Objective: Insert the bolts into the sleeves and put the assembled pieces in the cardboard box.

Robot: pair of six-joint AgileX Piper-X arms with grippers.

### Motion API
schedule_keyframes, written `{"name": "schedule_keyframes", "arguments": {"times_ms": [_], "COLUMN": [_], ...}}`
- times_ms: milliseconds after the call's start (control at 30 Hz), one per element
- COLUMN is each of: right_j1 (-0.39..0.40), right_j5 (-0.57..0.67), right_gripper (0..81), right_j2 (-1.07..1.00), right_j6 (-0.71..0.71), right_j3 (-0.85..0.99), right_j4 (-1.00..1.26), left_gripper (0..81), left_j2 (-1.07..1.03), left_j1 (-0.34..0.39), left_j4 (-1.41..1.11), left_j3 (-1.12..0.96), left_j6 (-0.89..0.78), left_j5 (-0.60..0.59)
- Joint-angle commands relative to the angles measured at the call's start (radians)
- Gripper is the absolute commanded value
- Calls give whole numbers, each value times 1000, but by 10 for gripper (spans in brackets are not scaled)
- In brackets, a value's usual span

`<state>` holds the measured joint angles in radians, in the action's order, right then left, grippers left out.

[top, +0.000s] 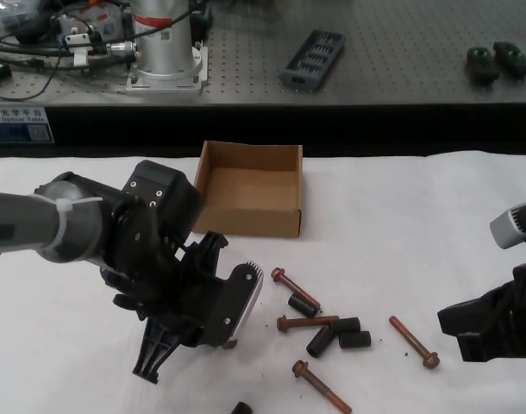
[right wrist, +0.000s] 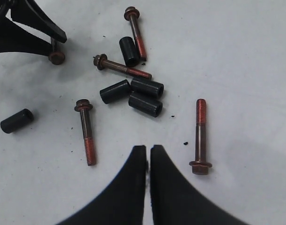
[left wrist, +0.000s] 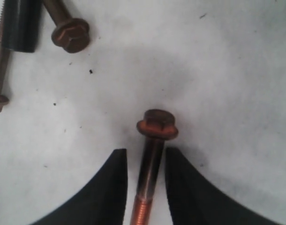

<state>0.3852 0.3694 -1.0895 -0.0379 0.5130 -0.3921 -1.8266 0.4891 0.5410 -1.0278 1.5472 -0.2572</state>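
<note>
**Left end effector** (left wrist: 146,157): open. Its fingers (left wrist: 108,187) stand on either side of the shank of the first bolt (left wrist: 154,129), and the bolt head lies beyond the fingertips. A strip of cloth shows between one finger and the shank. The other finger lies just beside the shank. In the high view this end effector sits on the camera side of the cardboard box (top: 250,220), off the box's left front corner.

**Right end effector** (right wrist: 148,151): closed, fingers almost touching, with nothing between them. It is well apart from the cardboard box, on the camera side and far to the box's right.

**Cardboard box**: stands open-topped on the desk, which is covered by a white cloth (top: 401,216).

**Loose parts**: all lie on the cloth on the camera side of the box, between the two end effectors.
- Four loose bolts (right wrist: 86,131) lie flat and separate, each outside any sleeve. One of them lies apart from the rest, nearest the right end effector.
- Three clustered sleeves (right wrist: 146,87) lie together, touching or nearly so.
- A fourth sleeve (right wrist: 129,50) lies just beside the bolt nearest the box.
- A lone sleeve (right wrist: 16,120) lies farthest from the box, near the left end effector.
</note>
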Motion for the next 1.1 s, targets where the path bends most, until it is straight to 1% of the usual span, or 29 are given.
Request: {"name": "schedule_keyframes", "arguments": {"times_ms": [0,100,167,300,400,433,533,700,833,900,1033,1067], "right_j1": [2,2,2,2,2,2,2,2,2,2,2,2], "right_j5": [8,8,8,8,8,8,8,8,8,21,72,72], "right_gripper": [43,43,43,43,43,43,43,43,43,43,43,43], "right_j2": [7,7,7,7,7,7,7,7,7,7,7,4], "right_j6": [0,0,0,0,0,0,0,2,96,104,-22,-44], "right_j3": [12,12,12,12,12,12,12,12,12,12,22,31], "right_j4": [-6,-6,-6,-7,-7,-7,-7,-2,12,20,34,26], "left_gripper": [222,211,174,71,58,58,58,58,58,58,58,58], "left_j2": [-25,-25,-25,-25,-25,-25,-25,-13,34,75,154,168], "left_j1": [0,0,0,0,2,2,2,3,3,1,-16,-18], "left_j4": [140,195,201,179,141,120,52,-42,-49,-76,-198,-230], "left_j3": [9,9,9,9,9,9,9,-2,-27,-30,-28,-25], "left_j6": [8,8,8,5,-14,-54,-251,-662,-985,-1179,-1589,-1655], "left_j5": [-1,3,6,6,6,6,6,6,-48,-61,-157,-166]}}
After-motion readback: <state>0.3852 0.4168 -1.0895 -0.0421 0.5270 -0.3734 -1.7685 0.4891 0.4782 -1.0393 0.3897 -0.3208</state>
